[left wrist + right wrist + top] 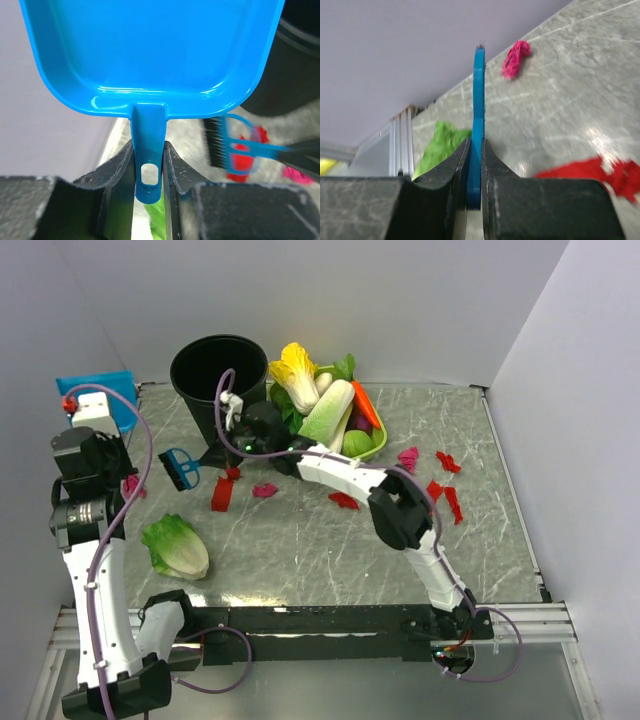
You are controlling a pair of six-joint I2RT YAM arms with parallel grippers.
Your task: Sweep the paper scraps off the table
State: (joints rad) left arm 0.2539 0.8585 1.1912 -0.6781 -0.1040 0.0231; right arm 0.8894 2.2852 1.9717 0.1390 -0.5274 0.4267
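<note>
Several red and magenta paper scraps lie on the grey-green table (300,550): a red strip (222,492), a magenta wad (264,490), a red bit (344,500), a cluster at the right (440,485), and a magenta wad (132,485) by the left arm. My left gripper (88,416) is shut on the handle (148,150) of a blue dustpan (150,50), held above the far left corner. My right gripper (212,456) is shut on a blue brush (180,468), just left of the red strip. The right wrist view shows the brush handle (478,125), a magenta wad (516,59) and a red scrap (585,172).
A black bin (220,375) stands at the back. A green tray (378,445) of toy vegetables with a carrot (366,405) sits to its right. A toy lettuce (178,546) lies front left. Walls close in the left, back and right sides.
</note>
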